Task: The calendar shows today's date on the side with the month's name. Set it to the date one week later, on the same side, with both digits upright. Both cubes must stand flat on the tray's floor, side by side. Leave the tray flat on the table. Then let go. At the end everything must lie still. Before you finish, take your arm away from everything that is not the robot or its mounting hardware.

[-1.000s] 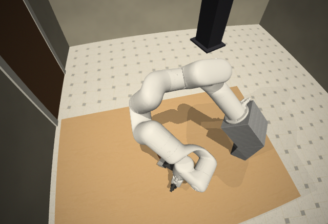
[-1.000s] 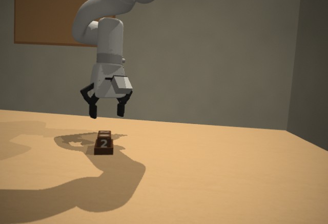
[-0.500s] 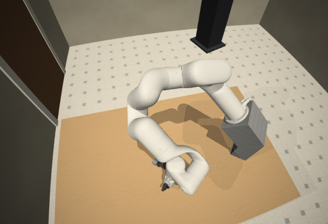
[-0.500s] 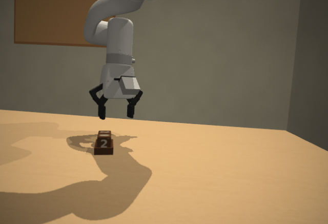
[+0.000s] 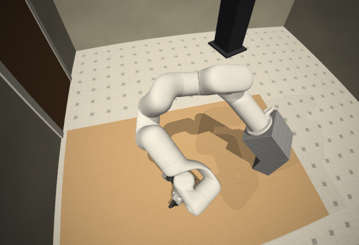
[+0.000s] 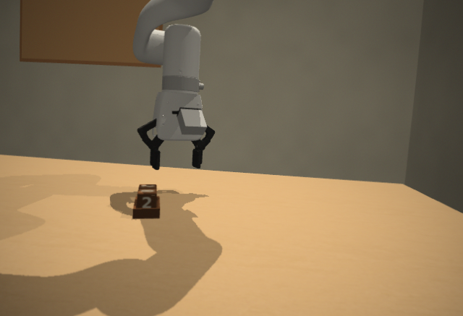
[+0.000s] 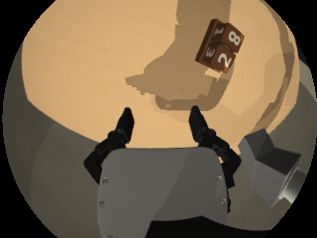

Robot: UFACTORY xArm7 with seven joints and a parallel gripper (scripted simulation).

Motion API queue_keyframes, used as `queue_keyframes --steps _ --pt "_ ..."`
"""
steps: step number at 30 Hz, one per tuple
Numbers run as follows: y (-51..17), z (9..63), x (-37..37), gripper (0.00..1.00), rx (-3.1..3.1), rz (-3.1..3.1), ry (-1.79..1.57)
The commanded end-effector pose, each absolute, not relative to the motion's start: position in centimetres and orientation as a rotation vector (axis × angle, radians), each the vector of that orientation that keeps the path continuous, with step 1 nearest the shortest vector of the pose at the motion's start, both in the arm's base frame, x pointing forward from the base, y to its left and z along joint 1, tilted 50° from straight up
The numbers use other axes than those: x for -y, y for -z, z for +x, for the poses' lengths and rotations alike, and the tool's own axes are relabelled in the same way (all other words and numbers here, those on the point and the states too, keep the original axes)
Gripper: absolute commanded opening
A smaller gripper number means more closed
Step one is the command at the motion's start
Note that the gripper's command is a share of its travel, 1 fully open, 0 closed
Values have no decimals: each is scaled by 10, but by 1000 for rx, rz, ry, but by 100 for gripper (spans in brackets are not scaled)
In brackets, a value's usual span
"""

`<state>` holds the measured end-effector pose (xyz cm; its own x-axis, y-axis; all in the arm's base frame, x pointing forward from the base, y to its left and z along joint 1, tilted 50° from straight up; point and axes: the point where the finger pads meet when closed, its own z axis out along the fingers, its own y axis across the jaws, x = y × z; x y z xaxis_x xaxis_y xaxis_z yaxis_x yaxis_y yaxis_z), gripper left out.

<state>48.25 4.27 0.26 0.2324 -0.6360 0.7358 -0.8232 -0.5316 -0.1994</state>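
Observation:
The brown tray stands on the table with two brown cubes side by side in it. In the wrist view one cube shows 8 on its upper face and 1 on a side face. The other cube shows 2 on its upper face and 3 on a side face. The exterior camera sees a 2 on the nearer cube. No month name is readable. My gripper is open and empty, pointing down high above the table, off to one side of the tray. The arm hides the tray in the top view.
The wooden table top carries the arm's shadow, which falls around the tray. The arm's grey base block stands at the table's far right side in the top view. A black pillar stands on the floor beyond the table.

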Motion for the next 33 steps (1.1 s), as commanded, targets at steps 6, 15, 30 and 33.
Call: queue_keyframes --steps 6,15,30,33 --pt "-21 503 -42 100 1472 2244 -1206" --pt "-16 508 -38 100 1472 2244 -1206" --pt "-3 518 -26 100 1472 2244 -1206" --pt "-3 518 -26 100 1472 2244 -1206"
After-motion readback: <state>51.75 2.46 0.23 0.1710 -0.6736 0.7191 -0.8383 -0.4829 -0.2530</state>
